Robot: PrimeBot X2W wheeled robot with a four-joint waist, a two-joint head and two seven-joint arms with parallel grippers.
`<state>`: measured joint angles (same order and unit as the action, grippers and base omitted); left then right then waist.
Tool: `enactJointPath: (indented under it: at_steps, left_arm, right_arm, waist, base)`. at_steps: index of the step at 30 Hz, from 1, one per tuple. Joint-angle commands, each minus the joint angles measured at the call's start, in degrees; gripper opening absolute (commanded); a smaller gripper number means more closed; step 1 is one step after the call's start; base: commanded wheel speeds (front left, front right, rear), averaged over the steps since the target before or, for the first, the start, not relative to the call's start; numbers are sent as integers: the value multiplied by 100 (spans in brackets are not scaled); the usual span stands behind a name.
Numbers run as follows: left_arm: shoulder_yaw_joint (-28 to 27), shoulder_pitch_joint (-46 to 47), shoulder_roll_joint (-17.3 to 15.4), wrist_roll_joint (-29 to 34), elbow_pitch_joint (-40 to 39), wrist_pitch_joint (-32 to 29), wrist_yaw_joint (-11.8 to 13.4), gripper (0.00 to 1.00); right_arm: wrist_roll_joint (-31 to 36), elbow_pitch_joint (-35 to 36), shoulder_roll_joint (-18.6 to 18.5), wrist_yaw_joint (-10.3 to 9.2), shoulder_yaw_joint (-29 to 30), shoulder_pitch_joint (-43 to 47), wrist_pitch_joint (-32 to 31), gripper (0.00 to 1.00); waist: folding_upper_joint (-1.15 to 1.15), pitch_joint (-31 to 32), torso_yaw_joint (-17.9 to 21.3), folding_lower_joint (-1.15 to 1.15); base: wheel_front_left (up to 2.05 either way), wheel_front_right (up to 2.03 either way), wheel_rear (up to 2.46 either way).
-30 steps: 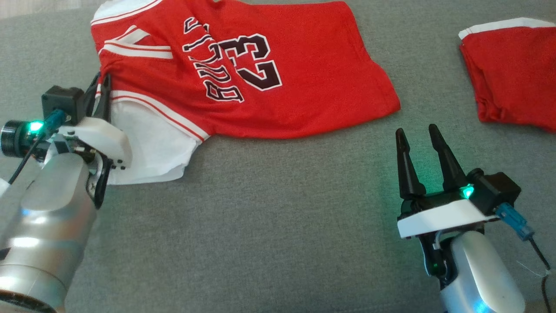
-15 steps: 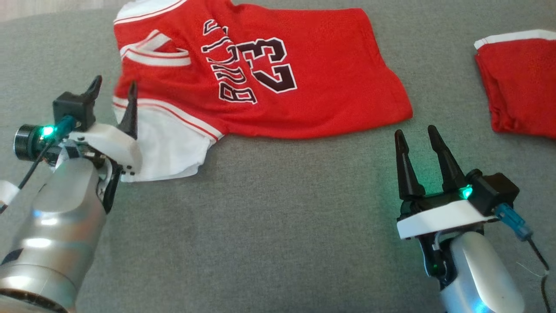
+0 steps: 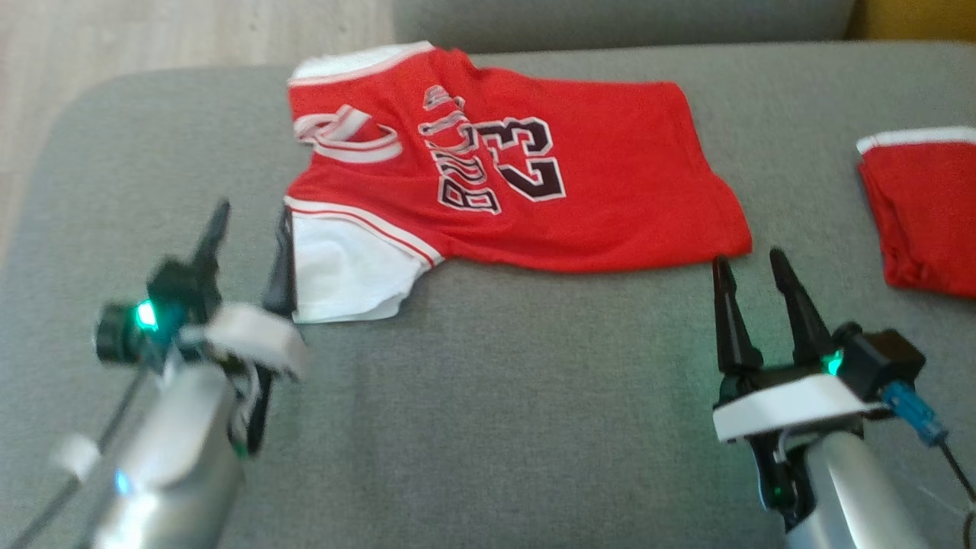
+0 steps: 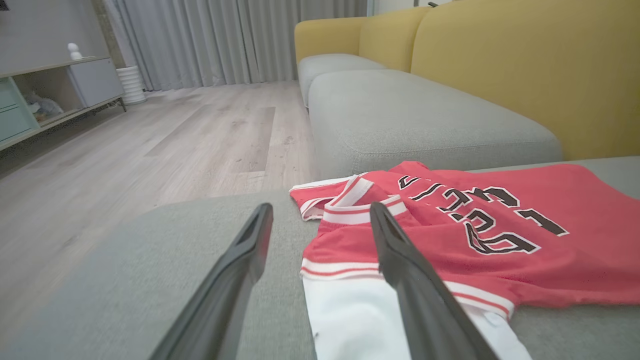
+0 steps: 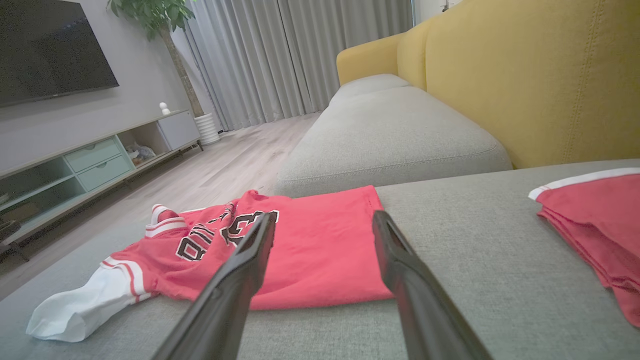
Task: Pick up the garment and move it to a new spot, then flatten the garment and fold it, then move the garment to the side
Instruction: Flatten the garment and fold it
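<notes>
Red jersey (image 3: 610,213) lies near left gripper (image 3: 253,212) and right gripper (image 3: 749,259), both released; right wrist view adds television (image 5: 50,45).

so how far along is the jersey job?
Not done yet: the jersey lies spread on the grey cushion, number side up. In hand: nothing; the left gripper and right gripper are both open and hold no cloth. Left: smooth the rumpled collar and white sleeve, fold, then move it aside.

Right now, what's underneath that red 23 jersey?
The red jersey lies on the grey sofa cushion. The white fabric at its striped edge is its own sleeve; anything below is covered.
</notes>
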<state>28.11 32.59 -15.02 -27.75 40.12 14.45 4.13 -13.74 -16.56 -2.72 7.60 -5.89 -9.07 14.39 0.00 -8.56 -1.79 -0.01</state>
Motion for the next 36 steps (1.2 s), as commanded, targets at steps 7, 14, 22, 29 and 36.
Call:
enactJointPath:
  at_steps: [7, 14, 22, 29, 36]
  left_arm:
    - [-728, -1167, 38, 250, -1419, 54, 338, 100]
    - [-845, -1406, 131, 302, -1482, 54, 237, 100]
    - [-818, -990, 132, 201, -753, -123, 84, 100]
    - [-737, -686, 117, 145, -61, -357, -75, 100]
    - [-846, -496, 13, 198, 415, -229, 201, 100]
  right_arm:
    - [-85, 199, -16, -11, -115, 74, 61, 100]
    - [-81, 210, -16, -11, -180, 38, 61, 100]
    - [-63, 253, -16, -11, -251, -31, 61, 100]
    - [-39, 259, -16, -11, -269, -80, 61, 100]
    - [-80, 275, -16, -11, -310, -101, 61, 100]
  waist:
    - [0, 199, -186, 1]
    - [0, 110, -93, 1]
    - [0, -172, 164, 1]
    - [0, -321, 326, 1]
    - [0, -387, 439, 1]
  base:
    - [0, 0, 0]
    - [0, 0, 0]
    - [0, 0, 0]
    - [0, 0, 0]
    - [0, 0, 0]
